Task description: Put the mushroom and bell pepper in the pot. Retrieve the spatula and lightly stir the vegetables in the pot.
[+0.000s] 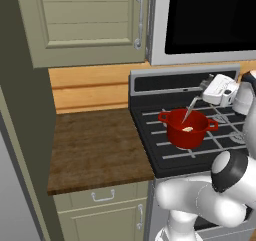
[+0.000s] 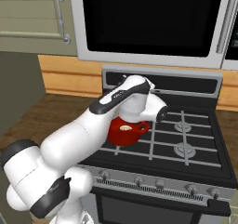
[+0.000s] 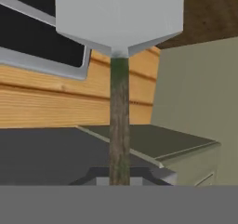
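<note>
The glossy red pot (image 1: pixel 188 129) stands on the stove's left burners, and a pale mushroom (image 1: pixel 187 129) lies inside it. I cannot make out the bell pepper; the pot's dark red inside may hide it. My gripper (image 1: pixel 204 88) hangs just above and behind the pot, shut on the spatula (image 1: pixel 192 108), whose grey blade slants down into the pot. In the hand view the handle (image 3: pixel 119 121) rises from between my fingertips (image 3: pixel 153 174) to the flat grey blade (image 3: pixel 118 16). From the right base view my arm covers part of the pot (image 2: pixel 126 134).
The black stove (image 1: pixel 165 157) has a raised back panel (image 1: pixel 170 82) right behind my hand. A microwave (image 2: pixel 148 18) hangs above it. A brown wooden counter (image 1: pixel 95 150) lies to the left, under a cabinet (image 1: pixel 85 20). More burners (image 2: pixel 186 148) lie to the right.
</note>
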